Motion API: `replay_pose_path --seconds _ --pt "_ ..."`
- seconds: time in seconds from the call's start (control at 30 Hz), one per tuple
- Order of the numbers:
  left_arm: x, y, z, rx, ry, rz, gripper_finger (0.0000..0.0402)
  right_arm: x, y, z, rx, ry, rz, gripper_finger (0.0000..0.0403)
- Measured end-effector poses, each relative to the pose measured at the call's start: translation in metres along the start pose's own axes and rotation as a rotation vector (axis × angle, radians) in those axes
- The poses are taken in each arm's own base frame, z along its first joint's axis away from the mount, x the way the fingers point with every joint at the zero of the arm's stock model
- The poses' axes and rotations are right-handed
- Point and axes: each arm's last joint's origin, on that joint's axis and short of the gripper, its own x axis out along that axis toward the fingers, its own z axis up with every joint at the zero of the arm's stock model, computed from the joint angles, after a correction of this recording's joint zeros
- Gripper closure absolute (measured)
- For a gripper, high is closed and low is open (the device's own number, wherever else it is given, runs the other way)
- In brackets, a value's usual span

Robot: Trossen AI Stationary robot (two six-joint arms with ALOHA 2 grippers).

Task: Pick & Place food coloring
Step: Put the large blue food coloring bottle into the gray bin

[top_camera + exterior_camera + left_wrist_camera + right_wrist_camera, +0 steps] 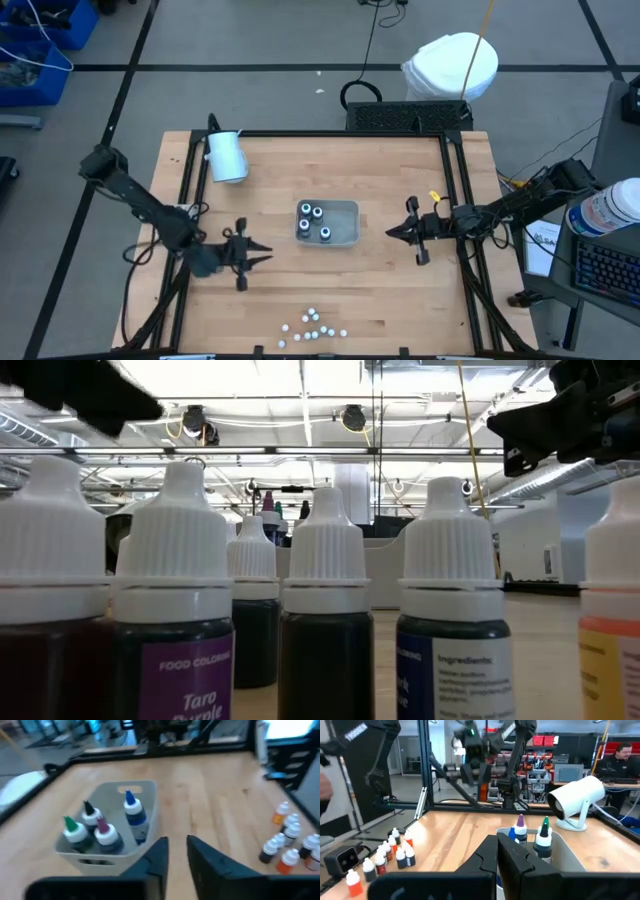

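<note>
Several food coloring bottles (313, 215) stand upright in a pale grey tray (346, 226) at the table's middle; their coloured tips show in the left wrist view (100, 827) and the right wrist view (530, 835). More small white-capped bottles (312, 328) stand in a loose cluster near the front edge, filling the low view (330, 610). My left gripper (265, 254) hovers left of the tray, pointing at it, its fingers (161, 854) a narrow gap apart with nothing between them. My right gripper (390, 232) waits right of the tray, shut and empty (497, 842).
A large white cylinder (227, 155) lies at the far left of the table. Bare wood lies between the tray and the front cluster. A black frame rail (455, 200) borders the table. A person (620, 755) sits beyond the table.
</note>
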Motion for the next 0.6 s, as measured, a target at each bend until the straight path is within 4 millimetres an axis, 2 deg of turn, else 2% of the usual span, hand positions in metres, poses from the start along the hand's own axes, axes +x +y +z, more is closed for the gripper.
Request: replay_pose_path --seconds 0.13,0.23,0.3,0.4,0.5,0.6 --pt "-0.003 0.008 -0.038 -0.005 -0.103 -0.104 0.0393 0.002 0.003 0.002 -0.01 -0.007 0.006 0.0403" --pt "-0.007 0.018 -0.054 -0.011 -0.155 -0.088 0.0391 0.006 0.009 0.004 -0.006 0.003 0.034 0.0403" --pt "-0.008 0.023 -0.061 -0.019 -0.165 -0.081 0.0392 0.015 0.013 0.014 0.009 -0.031 0.043 0.0403" --pt "-0.009 0.026 -0.066 -0.016 -0.161 -0.092 0.0397 0.039 0.022 0.031 0.009 -0.038 0.037 0.0403" --pt "-0.008 0.027 -0.063 0.023 -0.174 -0.078 0.039 0.069 0.035 0.029 -0.018 0.062 0.05 0.0403" --pt "-0.006 0.03 -0.06 0.066 -0.193 -0.007 0.0373 0.104 0.047 0.033 -0.014 0.074 0.004 0.0398"
